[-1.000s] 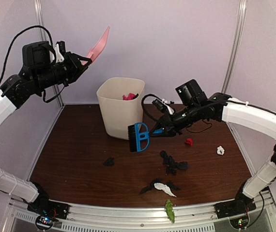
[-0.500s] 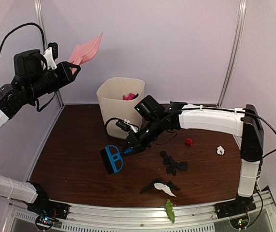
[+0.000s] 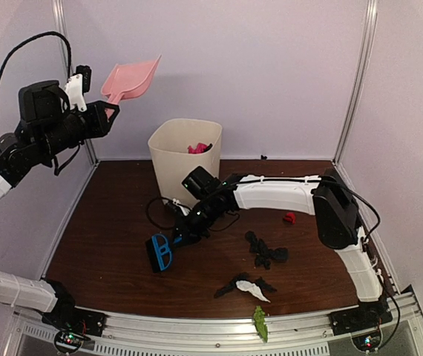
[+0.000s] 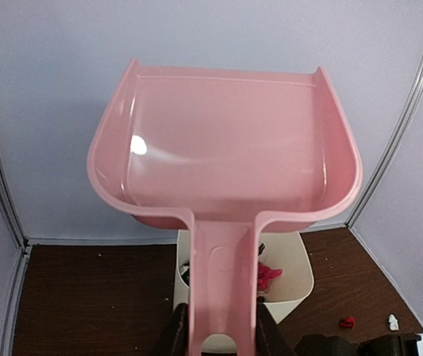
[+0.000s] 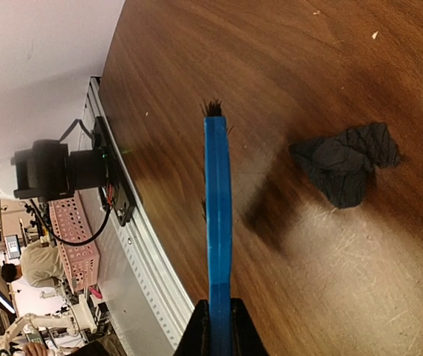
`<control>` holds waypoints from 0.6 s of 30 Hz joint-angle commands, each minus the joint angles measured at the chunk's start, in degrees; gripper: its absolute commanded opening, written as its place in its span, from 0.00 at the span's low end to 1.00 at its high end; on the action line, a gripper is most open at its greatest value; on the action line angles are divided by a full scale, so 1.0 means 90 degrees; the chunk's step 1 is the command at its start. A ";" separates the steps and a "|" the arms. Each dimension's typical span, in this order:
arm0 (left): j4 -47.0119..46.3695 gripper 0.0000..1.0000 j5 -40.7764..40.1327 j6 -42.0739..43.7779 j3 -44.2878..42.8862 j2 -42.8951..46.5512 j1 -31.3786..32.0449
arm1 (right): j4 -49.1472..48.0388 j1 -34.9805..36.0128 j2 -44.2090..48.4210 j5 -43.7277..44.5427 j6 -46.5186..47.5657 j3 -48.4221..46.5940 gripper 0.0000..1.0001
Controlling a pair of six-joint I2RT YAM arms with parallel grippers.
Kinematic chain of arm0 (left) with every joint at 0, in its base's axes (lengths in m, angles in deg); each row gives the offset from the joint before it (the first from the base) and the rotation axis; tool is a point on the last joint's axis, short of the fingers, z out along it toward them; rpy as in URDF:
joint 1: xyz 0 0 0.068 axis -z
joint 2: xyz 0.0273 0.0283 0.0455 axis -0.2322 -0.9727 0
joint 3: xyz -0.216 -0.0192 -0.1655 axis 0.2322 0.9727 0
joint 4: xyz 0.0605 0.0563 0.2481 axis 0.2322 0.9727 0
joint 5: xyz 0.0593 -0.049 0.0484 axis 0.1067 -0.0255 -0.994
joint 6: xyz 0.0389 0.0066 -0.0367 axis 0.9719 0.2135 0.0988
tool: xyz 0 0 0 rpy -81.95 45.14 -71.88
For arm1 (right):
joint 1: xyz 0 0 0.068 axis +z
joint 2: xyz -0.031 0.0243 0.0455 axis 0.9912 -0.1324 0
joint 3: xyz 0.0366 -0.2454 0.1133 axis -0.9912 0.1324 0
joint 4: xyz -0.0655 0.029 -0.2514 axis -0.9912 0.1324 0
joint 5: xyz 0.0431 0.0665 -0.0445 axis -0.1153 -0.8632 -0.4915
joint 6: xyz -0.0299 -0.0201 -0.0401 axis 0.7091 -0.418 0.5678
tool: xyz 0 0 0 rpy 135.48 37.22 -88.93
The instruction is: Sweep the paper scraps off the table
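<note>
Holding one dustpan (image 4: 226, 163) in left end effector (image 4: 219, 337), one brush (image 5: 217, 208) in right end effector (image 5: 217, 330)

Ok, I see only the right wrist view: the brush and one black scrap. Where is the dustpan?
Observer: The left claw holds the dustpan high in the air, left of the bin.
Operator: Are there more scraps?
Observer: Yes, black scraps right of the brush, and a red one farther back.
Operator: Anything near the edge?
Observer: A green scrap lies on the front rail.
</note>
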 commanded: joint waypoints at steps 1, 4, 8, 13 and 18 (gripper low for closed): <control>-0.0303 0.00 0.0194 0.0540 0.0149 0.0202 -0.0024 | -0.0049 -0.0093 -0.0308 0.0391 -0.0695 -0.0341 0.00; -0.0294 0.00 0.0346 0.0668 0.0263 0.0319 -0.0029 | 0.0045 -0.0213 -0.0233 0.0637 -0.0852 0.0076 0.00; -0.0293 0.00 0.0675 0.0888 0.0412 0.0516 -0.0024 | 0.0141 -0.0328 0.0055 0.0925 -0.0902 0.0639 0.00; -0.0249 0.00 0.1476 0.1328 0.0646 0.0839 -0.0024 | 0.0254 -0.0503 0.0601 0.1246 -0.0843 0.1487 0.00; -0.0072 0.00 0.2311 0.1406 0.0802 0.1095 -0.0024 | 0.0411 -0.0864 0.1453 0.1614 -0.0728 0.2449 0.00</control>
